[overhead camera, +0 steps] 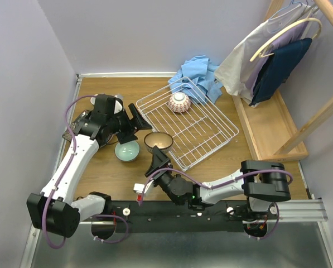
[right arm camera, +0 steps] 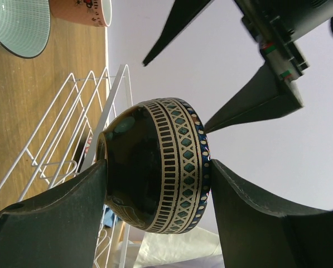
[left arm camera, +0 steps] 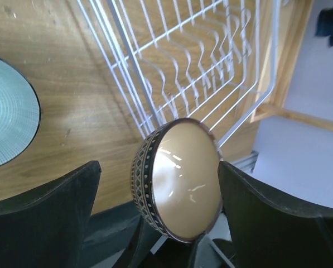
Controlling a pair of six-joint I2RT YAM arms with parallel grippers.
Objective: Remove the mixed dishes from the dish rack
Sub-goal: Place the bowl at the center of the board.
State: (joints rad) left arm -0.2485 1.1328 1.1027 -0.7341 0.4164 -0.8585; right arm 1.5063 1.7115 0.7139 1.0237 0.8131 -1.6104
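Wooden tabletop (overhead camera: 105, 173) fills my overhead feed, with the dish rack (overhead camera: 199, 125) near centre. My right gripper (right arm camera: 158, 164) is clamped on the brown bowl (overhead camera: 158, 141), just off the rack's 8 o'clock corner. My left gripper (overhead camera: 134, 125) stands wide apart at that bowl's 10 o'clock, holding nothing. A pale green bowl (overhead camera: 127, 151) sits on the table at the brown bowl's 9 o'clock. A pink bowl (overhead camera: 179, 102) rests in the rack.

I see a glossy glaze on the brown bowl (left arm camera: 180, 178), smooth white-coated wire, probably metal, on the dish rack (overhead camera: 195, 126), and a matt, grained wooden tabletop (overhead camera: 107, 170).
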